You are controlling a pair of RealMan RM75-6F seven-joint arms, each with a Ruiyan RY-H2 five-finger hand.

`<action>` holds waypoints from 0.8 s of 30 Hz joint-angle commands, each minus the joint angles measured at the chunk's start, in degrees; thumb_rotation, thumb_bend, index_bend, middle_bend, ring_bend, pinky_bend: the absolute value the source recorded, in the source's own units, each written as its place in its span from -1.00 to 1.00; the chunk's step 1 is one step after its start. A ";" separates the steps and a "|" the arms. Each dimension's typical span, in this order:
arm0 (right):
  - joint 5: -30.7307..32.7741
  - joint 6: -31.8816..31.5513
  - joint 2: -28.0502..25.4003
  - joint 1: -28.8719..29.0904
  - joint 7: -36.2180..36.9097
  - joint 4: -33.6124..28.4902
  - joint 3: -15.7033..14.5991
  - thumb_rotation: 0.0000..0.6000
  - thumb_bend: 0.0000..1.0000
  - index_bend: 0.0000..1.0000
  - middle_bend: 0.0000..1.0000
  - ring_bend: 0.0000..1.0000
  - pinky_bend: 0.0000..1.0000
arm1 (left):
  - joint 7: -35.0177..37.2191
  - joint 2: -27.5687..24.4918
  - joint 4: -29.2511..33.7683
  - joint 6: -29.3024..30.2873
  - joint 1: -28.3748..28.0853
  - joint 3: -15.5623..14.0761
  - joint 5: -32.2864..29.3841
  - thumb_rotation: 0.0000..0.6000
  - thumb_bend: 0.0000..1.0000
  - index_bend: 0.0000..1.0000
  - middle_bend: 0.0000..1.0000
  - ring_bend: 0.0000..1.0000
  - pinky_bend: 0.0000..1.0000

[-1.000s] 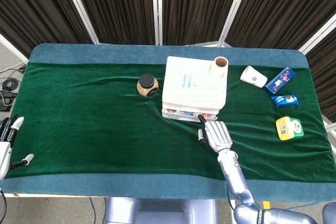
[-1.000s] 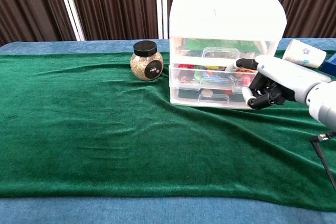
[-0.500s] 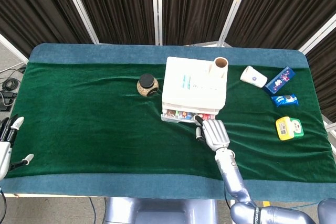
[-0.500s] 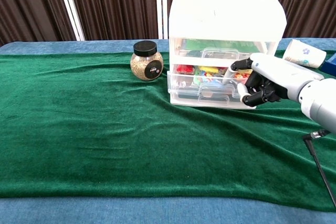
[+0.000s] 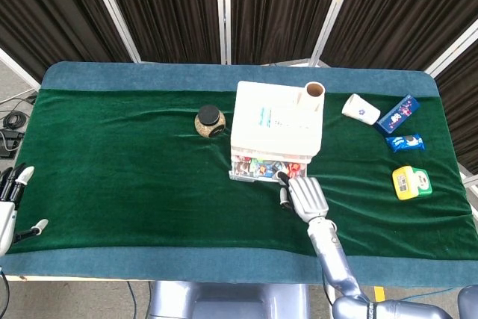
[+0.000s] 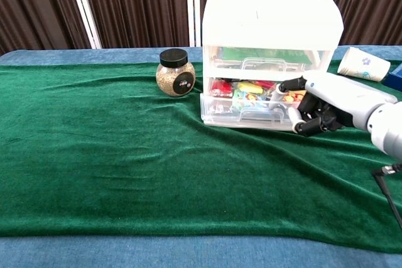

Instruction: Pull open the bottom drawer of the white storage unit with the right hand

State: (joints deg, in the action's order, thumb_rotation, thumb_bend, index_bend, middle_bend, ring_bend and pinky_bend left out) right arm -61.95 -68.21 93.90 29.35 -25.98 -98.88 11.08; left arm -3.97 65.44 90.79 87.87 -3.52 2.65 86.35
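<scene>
The white storage unit (image 5: 275, 121) (image 6: 270, 17) stands mid-table. Its bottom drawer (image 5: 258, 169) (image 6: 242, 110) sticks out a short way toward me, with small colourful items showing inside. My right hand (image 5: 305, 196) (image 6: 326, 106) is at the right part of the drawer's front, its fingers curled onto the front edge and its thumb below. My left hand (image 5: 9, 199) hangs off the table's near left edge, holding nothing, fingers apart.
A round jar with a black lid (image 5: 210, 122) (image 6: 174, 72) stands left of the unit. A cardboard tube (image 5: 314, 95) sits on the unit's top. At the right lie a paper cup (image 5: 361, 108) (image 6: 363, 64), a blue box (image 5: 398, 113), a blue packet (image 5: 405, 142) and a yellow pack (image 5: 412, 181).
My right hand has drawn back toward me and the bottom drawer has slid out with it, showing more of its contents. The left hand has stayed still.
</scene>
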 commanded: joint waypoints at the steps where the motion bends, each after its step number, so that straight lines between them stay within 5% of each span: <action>1: -0.28 -0.31 -0.42 -0.32 -0.01 -0.60 -0.62 1.00 0.33 -0.13 0.82 0.92 0.65 | 0.03 -0.04 0.03 0.03 0.02 -0.01 0.01 1.00 -0.84 -1.00 -1.00 -1.00 -1.00; 24: -3.72 -2.43 -2.75 -2.70 2.07 -3.33 -3.84 1.00 0.33 -0.10 0.83 0.93 0.66 | -0.36 0.01 0.19 -0.02 0.03 -0.09 0.03 1.00 -0.84 -1.00 -1.00 -1.00 -1.00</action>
State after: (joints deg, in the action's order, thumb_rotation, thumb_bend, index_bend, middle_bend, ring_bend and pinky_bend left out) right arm -65.64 -70.61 91.18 26.68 -23.91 -102.19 7.27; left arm -4.33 65.44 90.99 87.86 -3.48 2.56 86.38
